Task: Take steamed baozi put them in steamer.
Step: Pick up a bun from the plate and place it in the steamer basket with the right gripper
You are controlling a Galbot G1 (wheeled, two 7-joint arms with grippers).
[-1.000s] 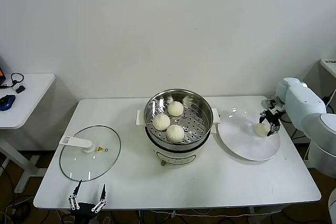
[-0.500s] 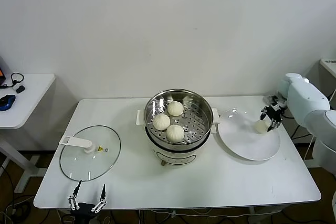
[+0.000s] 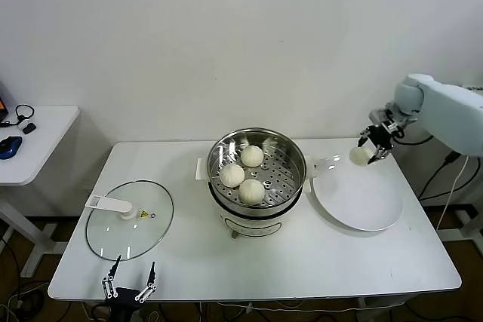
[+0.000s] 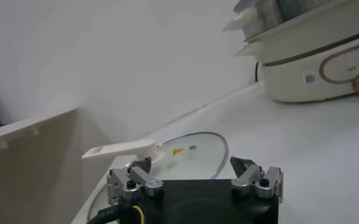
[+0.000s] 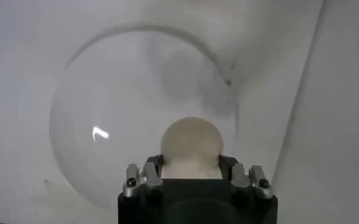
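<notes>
The table (image 3: 249, 262) carries the steamer (image 3: 256, 171), which holds three baozi. The right gripper (image 3: 371, 146) has its fingers closed on the fourth baozi (image 3: 361, 155), above the plate (image 3: 362, 201). It looks soft and light, so grip its sides gently. The left gripper (image 3: 130, 286) waits open.

the head view looks forward and down from above the near edge of the white surface (image 3: 332, 262), taking in its whole top, the wall behind and a side desk (image 3: 34, 141) at far left. the left wrist view sits low, just behind the left end effector (image 4: 194, 176), facing level across the surface toward the glass lid (image 4: 188, 152) nearby and the steamer (image 4: 313, 55) farther off; both also show in the head view. the right wrist view looks straight down past the right end effector (image 5: 191, 173) from close above the white plate (image 5: 100, 140), which the head view shows at right.
</notes>
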